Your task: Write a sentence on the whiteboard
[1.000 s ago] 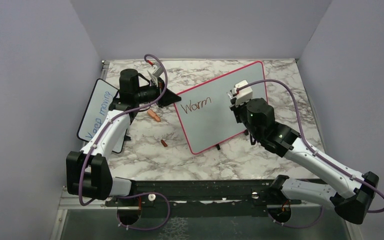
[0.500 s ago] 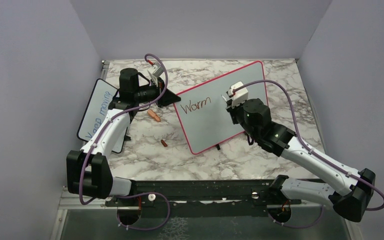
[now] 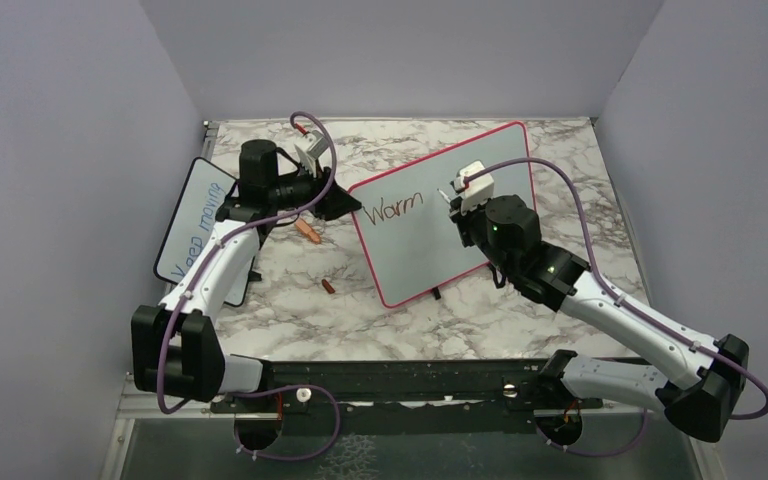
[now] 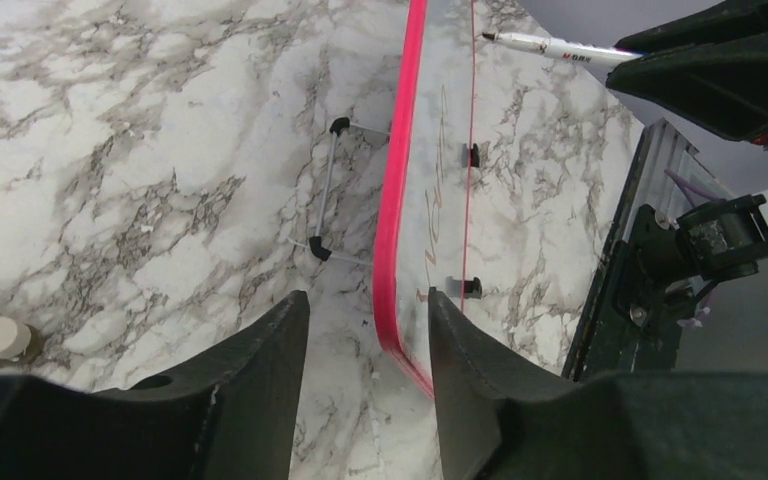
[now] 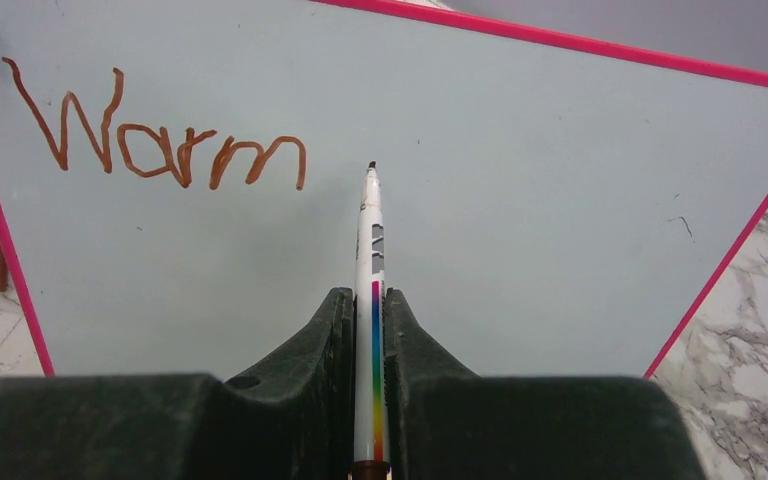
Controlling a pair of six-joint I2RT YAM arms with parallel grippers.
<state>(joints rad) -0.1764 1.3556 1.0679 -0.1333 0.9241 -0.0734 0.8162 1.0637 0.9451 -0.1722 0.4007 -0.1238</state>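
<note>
The whiteboard (image 3: 430, 235) with the pink-red frame stands tilted at mid-table. Of the sentence, only the red-brown word "Warm" (image 3: 392, 210) shows on it, also in the right wrist view (image 5: 155, 140). My right gripper (image 3: 460, 205) is shut on a white marker (image 5: 371, 260) with a rainbow stripe. Its tip sits just right of "Warm", at or close to the board surface. My left gripper (image 4: 365, 340) is open, its jaws standing either side of the board's left edge (image 4: 392, 260) with a gap on the left side. The marker also shows in the left wrist view (image 4: 550, 45).
A smaller black-framed board (image 3: 195, 220) with blue writing leans at the left. An orange-brown cap (image 3: 308, 230) and a smaller brown piece (image 3: 329, 286) lie on the marble between the boards. The whiteboard's wire foot (image 4: 322, 215) stands behind it.
My right gripper has moved left along the board with the marker, toward the end of "Warm". My left gripper has opened at the board's left edge.
</note>
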